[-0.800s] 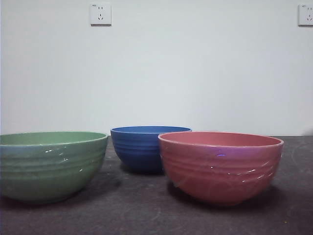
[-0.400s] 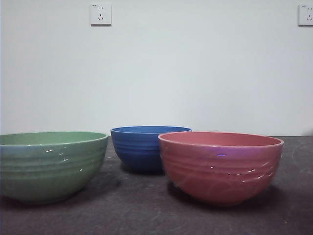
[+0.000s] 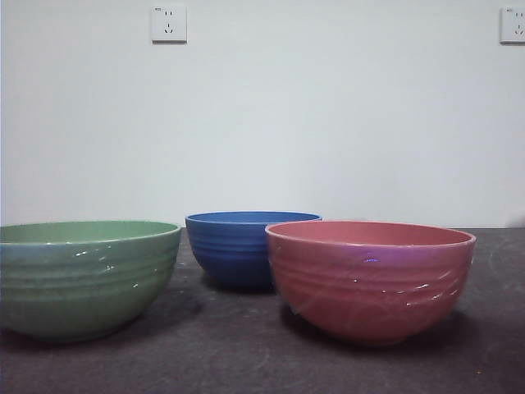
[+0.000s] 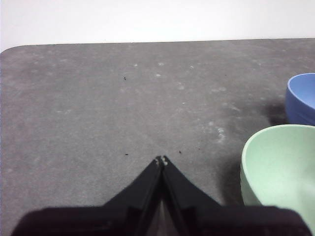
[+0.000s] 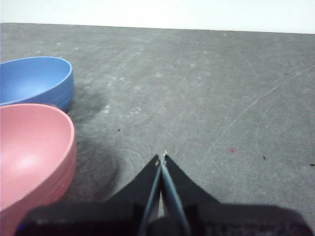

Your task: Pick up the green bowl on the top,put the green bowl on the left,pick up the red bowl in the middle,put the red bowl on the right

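bowls apart on counter (image 3: 246, 361): green bowl (image 3: 86, 275) left, red bowl (image 3: 369, 279) right, blue bowl (image 3: 242, 246) far middle. left pincer (image 4: 161, 161) and right pincer (image 5: 161, 158) clenched, empty. i judge task done; i'd keep both arms clear.

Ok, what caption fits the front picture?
Ribbed glossy green bowl, blue bowl and salmon-red bowl standing apart on a dark table.

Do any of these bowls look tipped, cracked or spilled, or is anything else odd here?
Nothing stands out. The green bowl, blue bowl and red bowl all sit upright and apart on the table, empty as far as the wrist views show. The tabletop only shows light scuffs.
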